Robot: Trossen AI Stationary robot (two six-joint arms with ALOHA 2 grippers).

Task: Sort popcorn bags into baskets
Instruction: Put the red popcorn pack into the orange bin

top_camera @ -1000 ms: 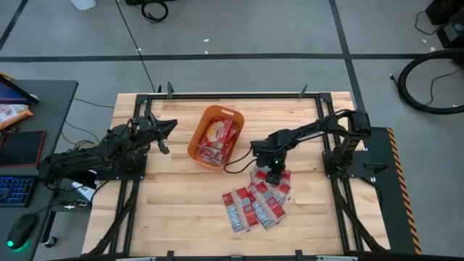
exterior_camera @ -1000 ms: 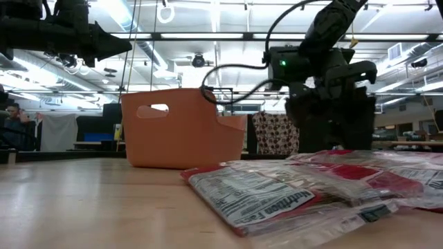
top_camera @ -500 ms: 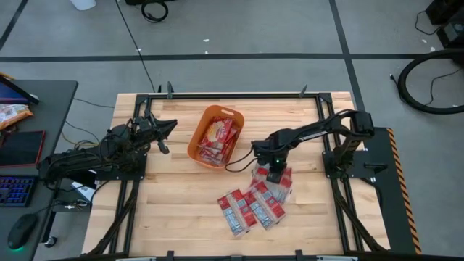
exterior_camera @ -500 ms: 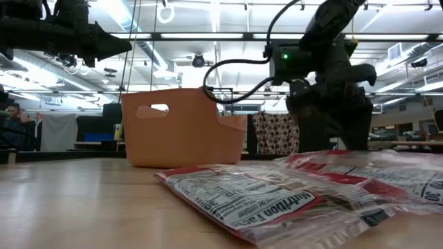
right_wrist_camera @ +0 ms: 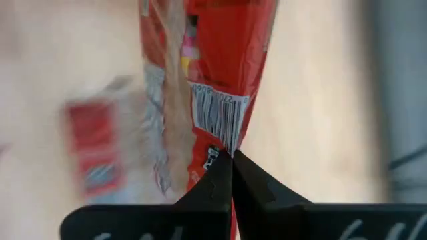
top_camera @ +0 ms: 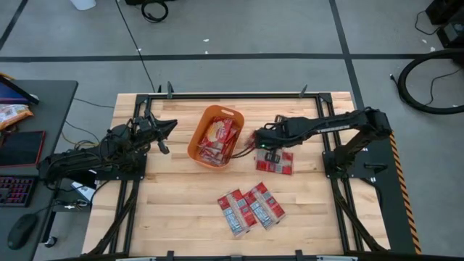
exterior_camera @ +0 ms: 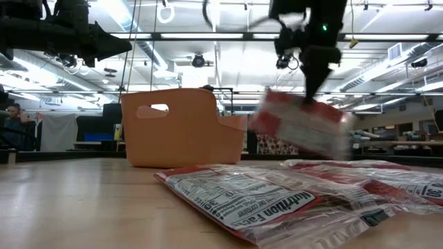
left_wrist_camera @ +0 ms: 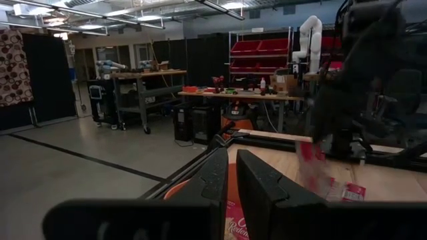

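Right hand (top_camera: 259, 143): raised beside orange basket (top_camera: 215, 135), fingers pinched on one popcorn bag (top_camera: 274, 160) hanging clear of the table (top_camera: 174, 203). Left hand (top_camera: 167, 127): idle over the table's left side, fingers closed together, empty. Three loose bags (top_camera: 250, 209) on wooden table.

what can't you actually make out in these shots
- Print on the lifted popcorn bag: motion blur in the low view; the right wrist view shows only its pinched edge with a barcode.
- How many bags lie in the orange basket: overlapping in the high view; its wall hides them in the low view.
- Left end effector finger gap: too small in the high view.
- Table beneath the right end effector: blurred in its wrist view.
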